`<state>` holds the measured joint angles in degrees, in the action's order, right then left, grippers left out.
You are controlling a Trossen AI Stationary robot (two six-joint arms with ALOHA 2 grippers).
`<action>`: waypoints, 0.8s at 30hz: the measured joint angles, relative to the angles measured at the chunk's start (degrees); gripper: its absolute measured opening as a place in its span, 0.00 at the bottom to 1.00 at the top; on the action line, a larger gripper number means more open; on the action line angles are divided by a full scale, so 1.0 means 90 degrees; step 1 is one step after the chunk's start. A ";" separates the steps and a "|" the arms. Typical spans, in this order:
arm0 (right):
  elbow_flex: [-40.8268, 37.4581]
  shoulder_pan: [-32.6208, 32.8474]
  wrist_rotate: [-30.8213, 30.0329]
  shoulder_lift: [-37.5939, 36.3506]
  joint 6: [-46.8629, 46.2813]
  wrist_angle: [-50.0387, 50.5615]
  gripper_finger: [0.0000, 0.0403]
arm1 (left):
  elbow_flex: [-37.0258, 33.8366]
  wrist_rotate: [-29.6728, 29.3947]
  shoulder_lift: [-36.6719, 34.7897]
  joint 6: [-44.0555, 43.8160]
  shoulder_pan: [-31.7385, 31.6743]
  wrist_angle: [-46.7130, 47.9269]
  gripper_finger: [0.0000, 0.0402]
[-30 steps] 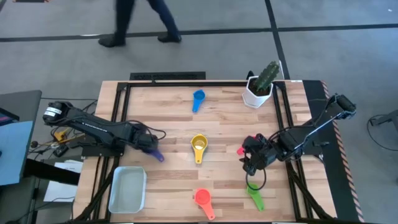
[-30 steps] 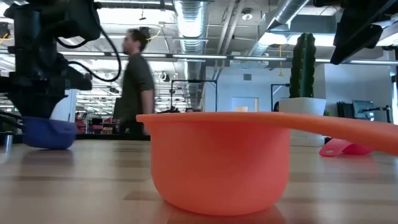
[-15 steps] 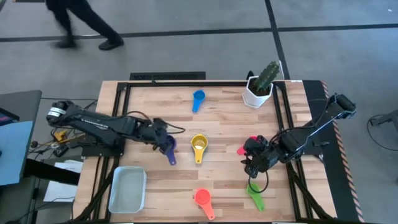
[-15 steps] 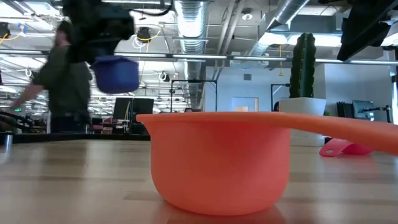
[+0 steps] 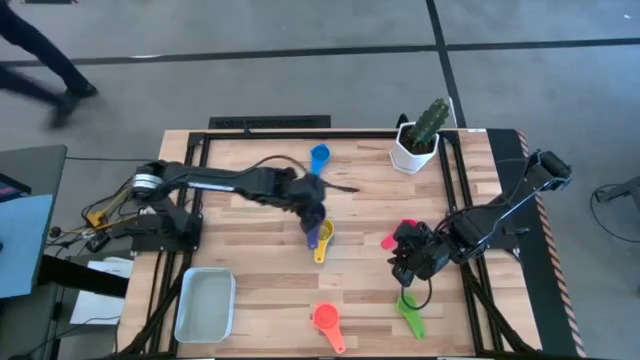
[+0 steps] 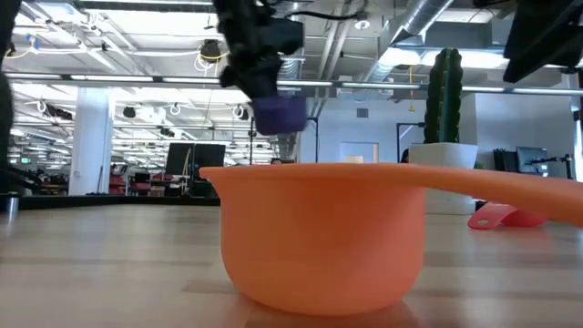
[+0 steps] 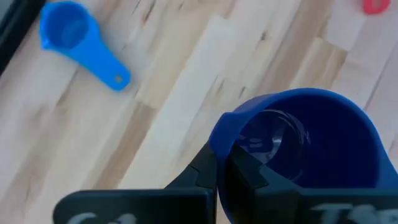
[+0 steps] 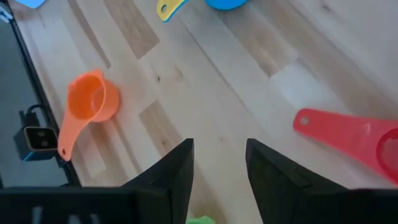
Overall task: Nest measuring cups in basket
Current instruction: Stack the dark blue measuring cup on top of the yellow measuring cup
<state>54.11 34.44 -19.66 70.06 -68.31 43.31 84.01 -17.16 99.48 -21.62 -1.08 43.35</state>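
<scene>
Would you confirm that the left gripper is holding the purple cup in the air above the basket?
Not above the basket. The high view shows the left gripper holding the purple cup in the air above the yellow cup at the table's middle; the basket sits empty at the near left corner.

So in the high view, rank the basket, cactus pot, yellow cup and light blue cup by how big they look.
Largest to smallest in the overhead view:
1. basket
2. cactus pot
3. yellow cup and light blue cup: similar, and the left arm's purple cup covers part of the yellow one, so I can't rank them.
</scene>
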 joint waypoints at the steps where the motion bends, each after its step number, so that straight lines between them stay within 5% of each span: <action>1: 0.0000 0.0051 0.0000 0.0000 -0.0074 0.0007 0.41 | 0.0180 0.0118 0.0179 0.0125 -0.0057 0.0056 0.00; 10: 0.0000 0.0592 -0.0393 0.0000 -0.0959 0.0200 0.37 | 0.0898 0.0917 0.1203 0.0235 -0.0177 0.0389 0.00; 24: -0.0001 0.0642 -0.0520 0.0000 -0.1045 0.0338 0.39 | 0.0634 0.1310 0.1263 -0.0063 -0.0298 0.0211 0.04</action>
<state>54.09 40.22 -24.34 70.06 -77.71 46.35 89.71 -5.36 110.85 -22.19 -3.77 45.26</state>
